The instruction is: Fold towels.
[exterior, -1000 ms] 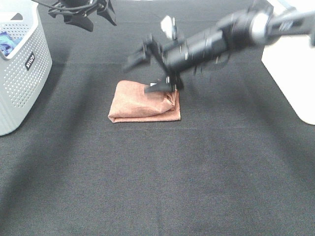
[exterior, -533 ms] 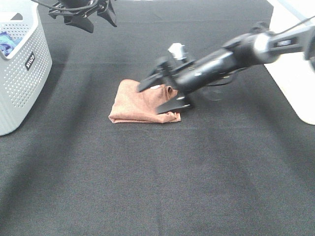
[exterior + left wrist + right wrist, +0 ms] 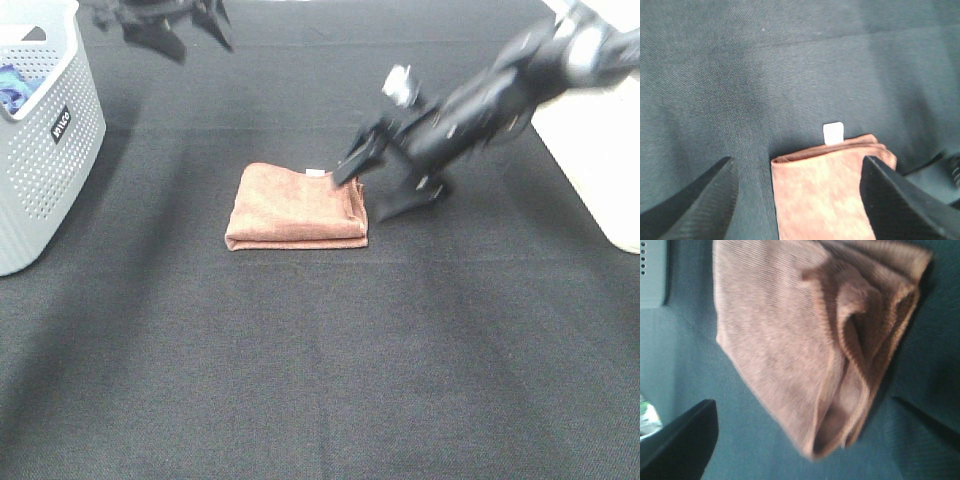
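Observation:
The reddish-brown towel [image 3: 296, 207] lies folded in a flat rectangle on the black table, with its white tag [image 3: 314, 173] at the far edge. My right gripper [image 3: 376, 188] is open and empty, just off the towel's right edge and low over the table. My left gripper [image 3: 172, 24] is open and empty, held high at the far left. In the left wrist view the towel [image 3: 826, 192] and its tag [image 3: 833, 133] show between the spread fingers [image 3: 695, 205]. The right wrist view shows the towel's layered folded edge [image 3: 790, 340] close up.
A white perforated basket [image 3: 45, 140] with a blue cloth [image 3: 12, 85] in it stands at the left edge. A white box [image 3: 590, 140] stands at the right edge. Black cloth [image 3: 320, 380] covers the table.
My right gripper has let go of the towel's right end and drawn back to the right. The towel now lies flat and folded. The left gripper has stayed high at the far left.

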Motion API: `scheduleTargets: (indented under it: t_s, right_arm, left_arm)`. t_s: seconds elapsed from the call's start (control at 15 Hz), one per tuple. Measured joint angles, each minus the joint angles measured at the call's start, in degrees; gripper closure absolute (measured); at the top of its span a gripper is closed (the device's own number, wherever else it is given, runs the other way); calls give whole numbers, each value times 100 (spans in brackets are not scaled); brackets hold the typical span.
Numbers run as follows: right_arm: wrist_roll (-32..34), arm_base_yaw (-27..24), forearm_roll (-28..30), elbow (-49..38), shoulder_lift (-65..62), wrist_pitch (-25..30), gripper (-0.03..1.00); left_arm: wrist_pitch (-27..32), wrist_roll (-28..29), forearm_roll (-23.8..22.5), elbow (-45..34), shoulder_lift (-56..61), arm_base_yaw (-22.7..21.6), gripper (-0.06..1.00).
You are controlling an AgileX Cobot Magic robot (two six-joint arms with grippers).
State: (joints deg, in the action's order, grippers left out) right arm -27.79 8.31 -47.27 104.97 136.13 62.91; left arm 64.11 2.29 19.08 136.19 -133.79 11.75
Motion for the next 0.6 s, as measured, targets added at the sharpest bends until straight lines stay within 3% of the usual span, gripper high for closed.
scheduleTargets:
  t_s: [0.2, 0.27, 0.4, 0.6]
  right_arm:
    - [808, 6, 1117, 0, -773, 258, 12]
    - [808, 6, 1117, 0, -773, 258, 12]
    - [1301, 6, 1833, 0, -1461, 561, 12]
    - [1581, 6, 2315, -235, -2555, 602, 12]
  left_arm:
    - [516, -6, -435, 0, 561, 0, 28]
    - [516, -6, -435, 0, 561, 0, 28]
    - [544, -17, -670, 0, 968, 0, 28]
    - [550, -183, -779, -252, 1879, 6, 28]
